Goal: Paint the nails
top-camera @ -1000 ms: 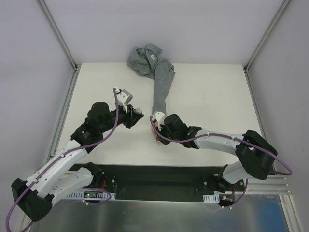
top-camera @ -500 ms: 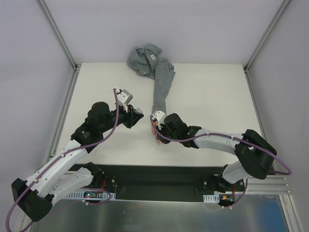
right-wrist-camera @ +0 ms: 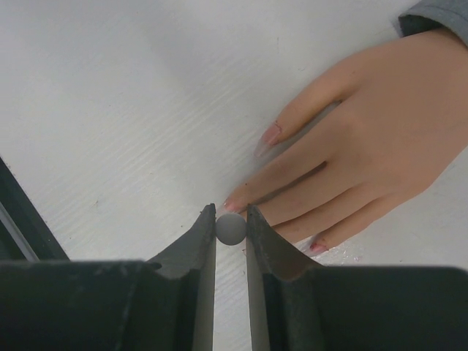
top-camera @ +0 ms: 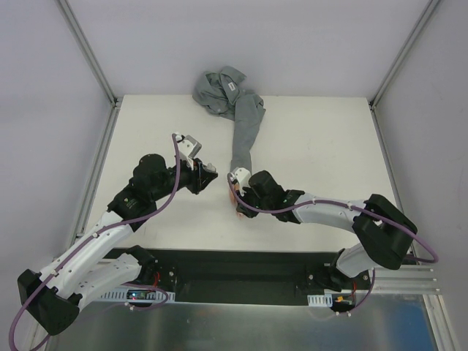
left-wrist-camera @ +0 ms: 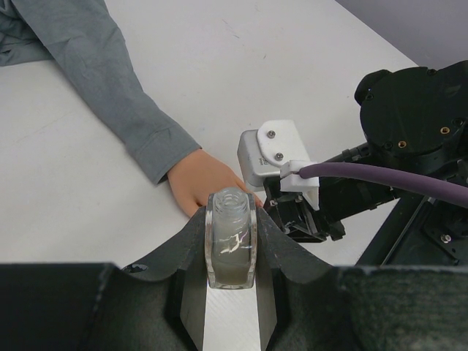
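Observation:
A peach mannequin hand (right-wrist-camera: 380, 124) lies flat on the white table, its grey sleeve (top-camera: 245, 131) running to the back. Its nails are tiny: one (right-wrist-camera: 270, 134) looks pinkish, one (right-wrist-camera: 232, 205) lies just past my right fingertips, and one (right-wrist-camera: 318, 247) has red on it. My right gripper (right-wrist-camera: 231, 213) is shut on a small grey round brush cap (right-wrist-camera: 231, 228), directly over the fingertips. My left gripper (left-wrist-camera: 231, 212) is shut on a small clear bottle (left-wrist-camera: 231, 238) with an open neck, held left of the hand (left-wrist-camera: 201, 179). In the top view the right gripper (top-camera: 241, 196) hides most of the hand.
The rest of the grey shirt (top-camera: 219, 86) is bunched at the table's back edge. A black rail (top-camera: 234, 267) runs along the near edge. The right gripper's body (left-wrist-camera: 292, 190) sits close in front of the left gripper (top-camera: 207, 174).
The right gripper has stayed over the hand's fingertips. The left arm and its bottle have not moved.

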`<action>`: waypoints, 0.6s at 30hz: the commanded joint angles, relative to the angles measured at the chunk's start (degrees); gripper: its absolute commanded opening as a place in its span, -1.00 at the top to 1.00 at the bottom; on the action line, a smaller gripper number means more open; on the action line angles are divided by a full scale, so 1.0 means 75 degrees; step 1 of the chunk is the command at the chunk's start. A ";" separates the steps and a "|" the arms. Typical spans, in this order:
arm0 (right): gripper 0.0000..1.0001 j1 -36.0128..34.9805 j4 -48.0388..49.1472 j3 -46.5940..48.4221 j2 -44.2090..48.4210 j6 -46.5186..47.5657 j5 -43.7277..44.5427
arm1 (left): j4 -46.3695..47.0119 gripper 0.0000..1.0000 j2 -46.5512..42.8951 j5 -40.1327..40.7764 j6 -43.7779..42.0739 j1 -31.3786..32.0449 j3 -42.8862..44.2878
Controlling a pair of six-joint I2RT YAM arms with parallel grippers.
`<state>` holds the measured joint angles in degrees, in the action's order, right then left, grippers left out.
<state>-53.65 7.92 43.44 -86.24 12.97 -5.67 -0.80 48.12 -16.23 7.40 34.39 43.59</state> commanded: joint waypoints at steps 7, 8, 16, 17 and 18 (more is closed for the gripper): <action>0.99 -0.0019 0.0198 0.0243 -0.0021 -0.0077 -0.0404 | 0.0341 1.00 -0.0029 -0.0238 -0.0096 -0.0086 0.0293; 0.99 -0.0019 0.0197 0.0266 -0.0033 -0.0089 -0.0404 | 0.0352 1.00 -0.0017 -0.0239 -0.0096 -0.0086 0.0293; 0.99 0.0004 0.0244 0.0348 -0.0127 -0.0253 0.0100 | 0.0376 1.00 0.0018 -0.0285 -0.0084 -0.0086 0.0281; 0.99 -0.0007 0.0233 0.0349 -0.0162 -0.0288 0.0146 | 0.0376 1.00 0.0018 -0.0274 -0.0073 -0.0086 0.0293; 0.99 0.0004 0.0279 0.0360 -0.0162 -0.0300 0.0170 | 0.0376 1.00 0.0018 -0.0285 -0.0084 -0.0086 0.0281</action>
<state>-53.65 7.92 43.53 -86.96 11.99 -6.17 -0.78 48.27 -16.51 7.40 34.39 43.59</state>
